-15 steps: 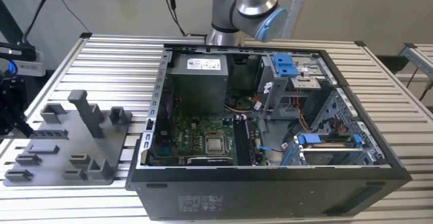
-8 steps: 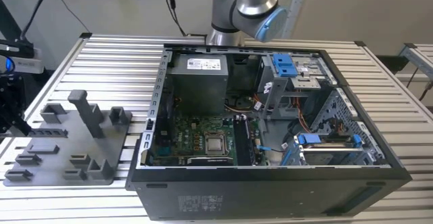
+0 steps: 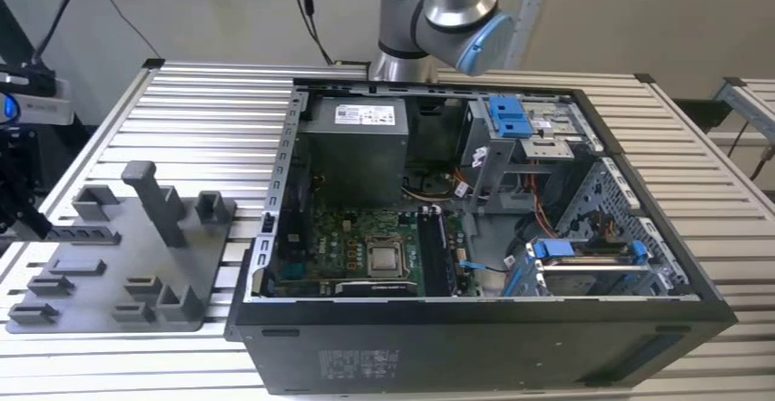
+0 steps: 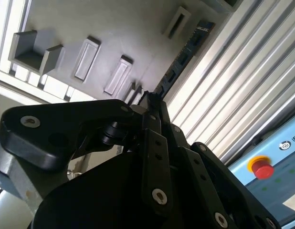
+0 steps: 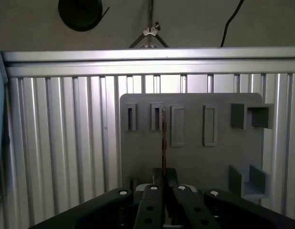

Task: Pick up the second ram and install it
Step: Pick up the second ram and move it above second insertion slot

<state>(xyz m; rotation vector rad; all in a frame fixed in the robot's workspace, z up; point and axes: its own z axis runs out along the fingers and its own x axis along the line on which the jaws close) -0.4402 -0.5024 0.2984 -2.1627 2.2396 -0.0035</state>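
Observation:
In both wrist views the second ram (image 5: 163,138) (image 4: 185,50) is a thin dark strip, seen edge-on in the first and with its chips showing at a slant in the second, running out from between my fingertips over the grey plastic tray (image 5: 195,162) (image 4: 114,28). My gripper (image 5: 164,171) (image 4: 150,100) is shut on its near end. I cannot tell whether the ram's far end still sits in a tray slot. In the exterior view the gripper (image 3: 22,215) is at the far left, over the tray (image 3: 109,274). The long black motherboard slots (image 3: 436,251) lie to the right of the processor (image 3: 385,258) inside the open case.
The open computer case (image 3: 485,328) fills the exterior view's middle and right, with a power supply (image 3: 354,147) and blue drive brackets (image 3: 511,115). Grey blocks (image 3: 158,201) stand up from the tray. The table top (image 3: 206,120) is ribbed aluminium. A red stop button (image 4: 261,168) sits beside the table.

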